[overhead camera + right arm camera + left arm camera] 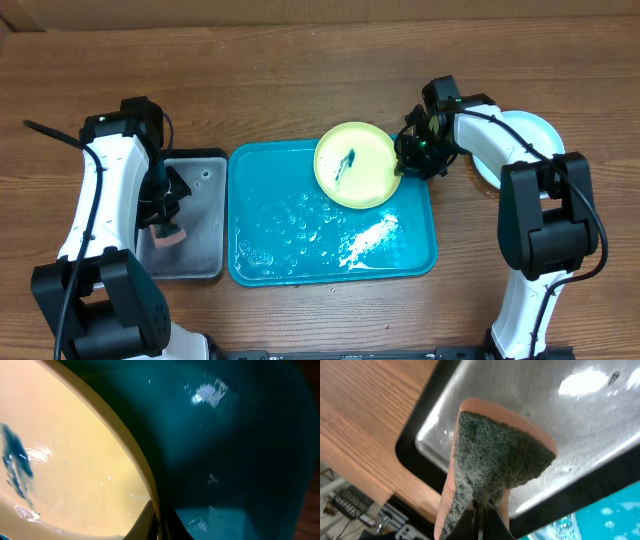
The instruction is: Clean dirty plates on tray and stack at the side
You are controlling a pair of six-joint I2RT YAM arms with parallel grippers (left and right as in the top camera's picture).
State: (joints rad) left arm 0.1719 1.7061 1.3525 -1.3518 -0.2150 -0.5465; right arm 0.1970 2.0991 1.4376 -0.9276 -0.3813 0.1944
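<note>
Overhead: grips the right rim of a yellow-green plate [358, 172] with the right gripper [408, 155], jaws clamped on that edge. Holds the plate over the far right corner of the teal tray [300, 262], partly past the far rim, 1 dark smear [345, 165] at its centre. To the right, on the table [300, 80], 1 pale plate [535, 130] partly under the right arm. Pinches a sponge [168, 238] in the left gripper [165, 226] over the grey metal tray [205, 255], just left of the teal tray.

Left wrist: jaws squeezed onto the sponge's lower end, green scouring face toward the camera, pink body behind, metal tray beneath; cannot tell whether touching.

Right wrist: jaws tight on the plate's rim, teal tray behind, smear at far left.
</note>
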